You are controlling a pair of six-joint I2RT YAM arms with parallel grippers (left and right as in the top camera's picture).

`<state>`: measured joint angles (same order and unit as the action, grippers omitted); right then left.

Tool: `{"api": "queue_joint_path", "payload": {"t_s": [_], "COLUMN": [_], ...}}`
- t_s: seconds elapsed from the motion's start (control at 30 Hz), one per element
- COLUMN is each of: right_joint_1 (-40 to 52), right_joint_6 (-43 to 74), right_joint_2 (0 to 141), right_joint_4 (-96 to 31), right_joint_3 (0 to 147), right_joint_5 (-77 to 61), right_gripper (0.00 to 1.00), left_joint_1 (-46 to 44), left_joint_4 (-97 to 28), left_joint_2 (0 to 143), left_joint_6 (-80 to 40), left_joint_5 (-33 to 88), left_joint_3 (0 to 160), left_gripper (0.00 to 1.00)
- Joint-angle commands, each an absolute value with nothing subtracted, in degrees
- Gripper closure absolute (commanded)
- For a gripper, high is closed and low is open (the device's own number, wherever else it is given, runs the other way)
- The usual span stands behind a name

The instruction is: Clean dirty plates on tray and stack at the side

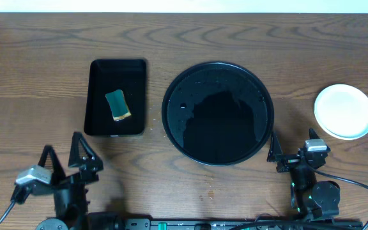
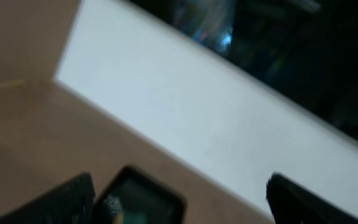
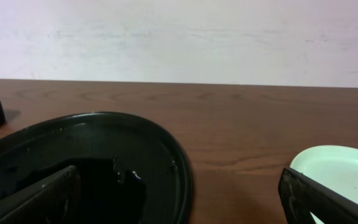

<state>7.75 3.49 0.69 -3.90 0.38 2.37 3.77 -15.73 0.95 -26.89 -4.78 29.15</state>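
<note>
We see pale mint round plates (image 1: 344, 111) stacked right of the round glossy black tray (image 1: 217, 131), a bit farther and right of the right gripper (image 1: 292, 148). It and the left gripper (image 1: 64, 154) gape wide, holding nothing.

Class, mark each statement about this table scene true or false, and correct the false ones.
1. The round tray holds no plates. True.
2. The sponge lies on the round tray. False: it lies in the rectangular tray.
3. The plates sit on the table to the right of the round tray. True.
4. The right pincer grips a plate. False: it is open and empty, apart from the plates.
5. The left pincer is open. True.
</note>
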Motion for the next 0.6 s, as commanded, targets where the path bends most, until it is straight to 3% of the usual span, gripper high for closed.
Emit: {"api": "queue_joint_path", "payload": {"t_s": [0.0, 0.23, 0.57], "right_joint_1": [7.9, 7.9, 7.9], "right_joint_6": [4.2, 4.2, 4.2], "right_joint_2": [0.3, 0.3, 0.3], "right_joint_4": [-4.1, -4.1, -4.1], "right_joint_3": [0.3, 0.3, 0.3], "right_joint_5": [2.8, 2.8, 2.8], "right_gripper": [0.01, 0.01, 0.01], "left_joint_1": [4.1, 3.6, -0.7], "left_joint_4": [-5.6, 14.7, 14.0], "left_joint_2": [0.1, 0.1, 0.1], "left_joint_6": [-28.8, -28.8, -24.7], "left_joint_5": [-1.7, -1.7, -1.9], "left_joint_3": [23.4, 15.0, 12.2], "left_gripper": [0.12, 0.12, 0.12]}}
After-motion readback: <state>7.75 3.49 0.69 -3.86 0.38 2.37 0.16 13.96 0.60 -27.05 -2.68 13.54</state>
